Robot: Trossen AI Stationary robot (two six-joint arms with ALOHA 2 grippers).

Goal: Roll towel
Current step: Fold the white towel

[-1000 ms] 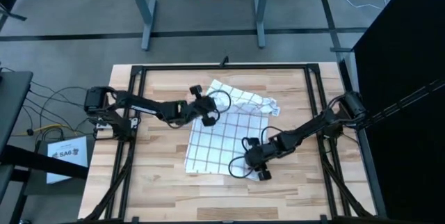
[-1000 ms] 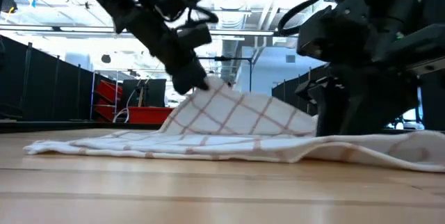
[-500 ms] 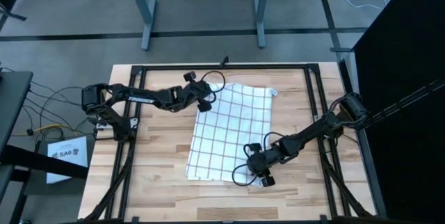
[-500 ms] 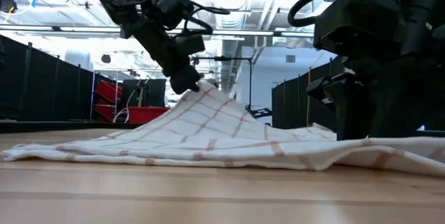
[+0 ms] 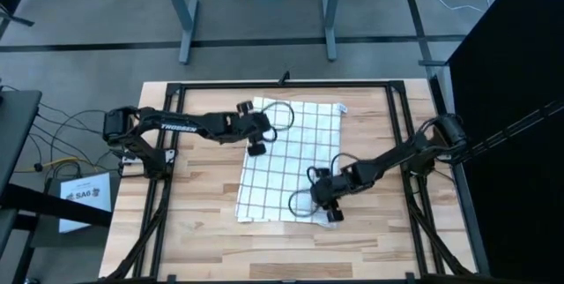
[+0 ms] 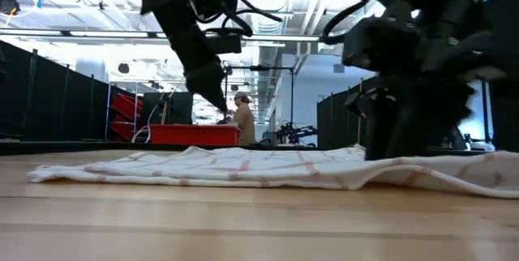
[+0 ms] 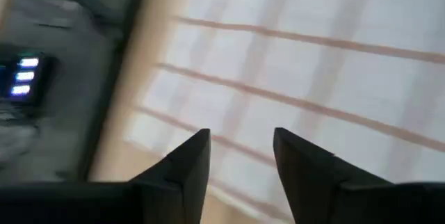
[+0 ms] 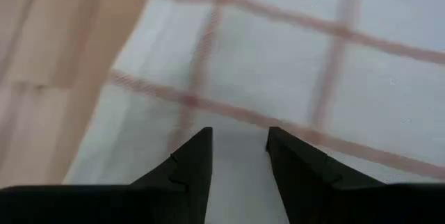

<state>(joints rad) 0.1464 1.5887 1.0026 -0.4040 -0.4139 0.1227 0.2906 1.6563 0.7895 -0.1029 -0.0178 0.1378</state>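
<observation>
The towel (image 5: 291, 156), white with a thin dark grid, lies spread flat on the wooden table, its far edge near the table's far rail. In the low view the towel (image 6: 243, 168) is a low, flat sheet. My left gripper (image 5: 263, 130) hangs open above the towel's far left part, clear of the cloth (image 7: 313, 64); the low view shows it raised (image 6: 220, 103). My right gripper (image 5: 317, 196) is open, low over the towel's near right part (image 8: 278, 57). My right gripper (image 8: 236, 137) points down at the towel's near right part, with cloth showing between its open fingers. I cannot tell whether the fingertips touch the cloth.
Black frame rails (image 5: 176, 143) run along the table's left, right and far sides. Bare wood (image 5: 282, 249) lies near of the towel and to its left. A person (image 6: 242, 119) stands far off in the room behind. A printed sheet (image 5: 84, 191) lies off the table at left.
My left gripper drew the towel's folded-over far part toward the table's far edge, unfolding it, then opened and let go. That part, lifted like a tent before, has dropped, and the towel now lies flat. Its near edge stayed where it was.
</observation>
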